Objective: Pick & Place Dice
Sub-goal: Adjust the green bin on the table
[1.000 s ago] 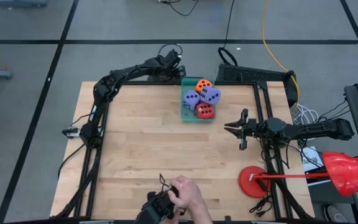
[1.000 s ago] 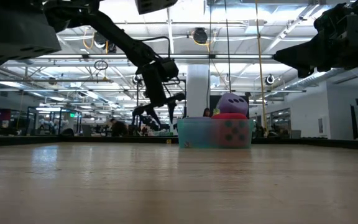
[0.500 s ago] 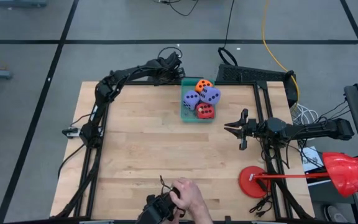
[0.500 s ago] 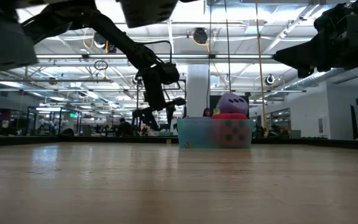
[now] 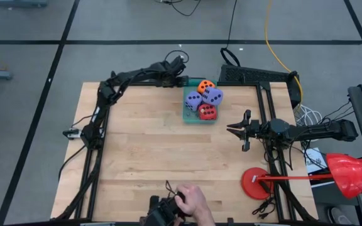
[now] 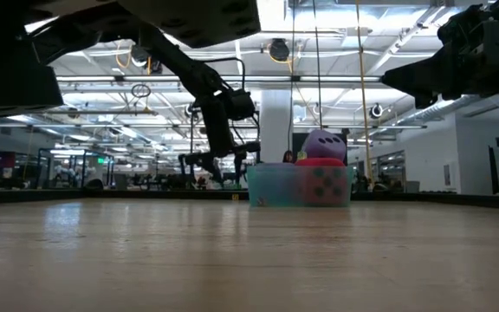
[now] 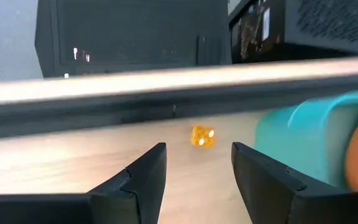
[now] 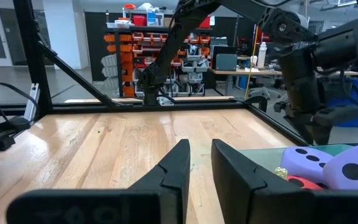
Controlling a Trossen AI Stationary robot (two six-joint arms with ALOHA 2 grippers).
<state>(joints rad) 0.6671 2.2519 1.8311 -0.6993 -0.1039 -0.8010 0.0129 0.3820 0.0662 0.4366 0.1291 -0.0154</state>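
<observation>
While the left arm reaches along the far edge of the worktop [image 5: 149, 150], its left pincer [image 5: 180, 80] hangs just beside the teal tray [image 5: 188, 108], fingers [image 7: 138, 177] spread apart with nothing between them. In the left wrist view a tiny yellow die [image 7: 202, 136] lies on the wood ahead of those fingers, next to the tray wall. The right arm stretches in from the right side, level above the worktop, its right pincer [image 5: 234, 129] near the tray and pointing left; its fingers [image 8: 173, 168] stand only narrowly apart and hold nothing. All four dice sit heaped in the tray: the orange die [image 5: 205, 85] at the far end, two purple dice [image 5: 212, 95] [image 5: 193, 100] in the middle, the red die [image 5: 207, 112] nearest. In the low view one purple die tops the pile above the tray rim. A person's hand [image 5: 190, 199] rests on a dark device at the near edge. No writing is legible
</observation>
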